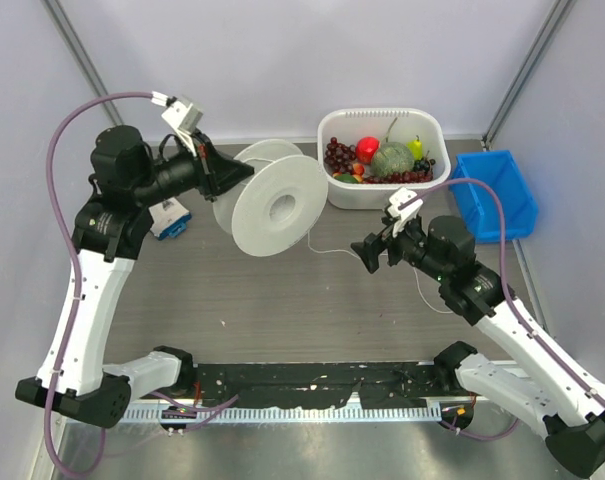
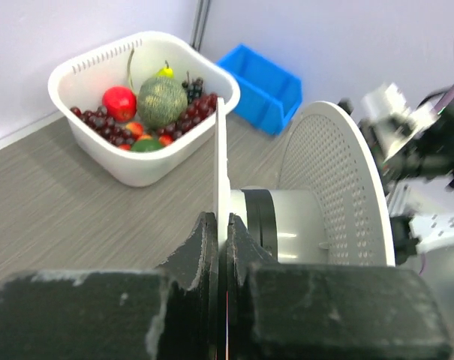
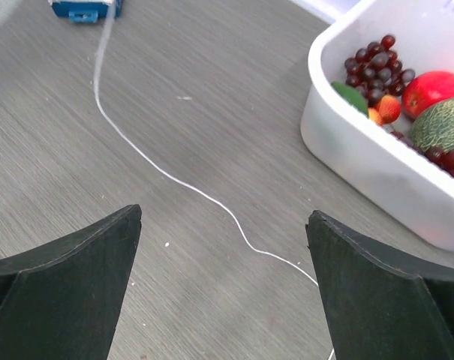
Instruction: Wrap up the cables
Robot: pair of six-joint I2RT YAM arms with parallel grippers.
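The left end effector (image 2: 220,225) is pinched tight on the rim of the spool's (image 1: 277,205) left flange. From the spool's foot the cord (image 3: 174,180) trails rightward in a loose wavy line, flat on the bench (image 1: 282,310), with bare bench on its near side. Right of the spool, the right end effector (image 3: 224,215) hangs over the cord, spread wide and holding nothing. A basket (image 1: 334,190) sits just right of the spool.
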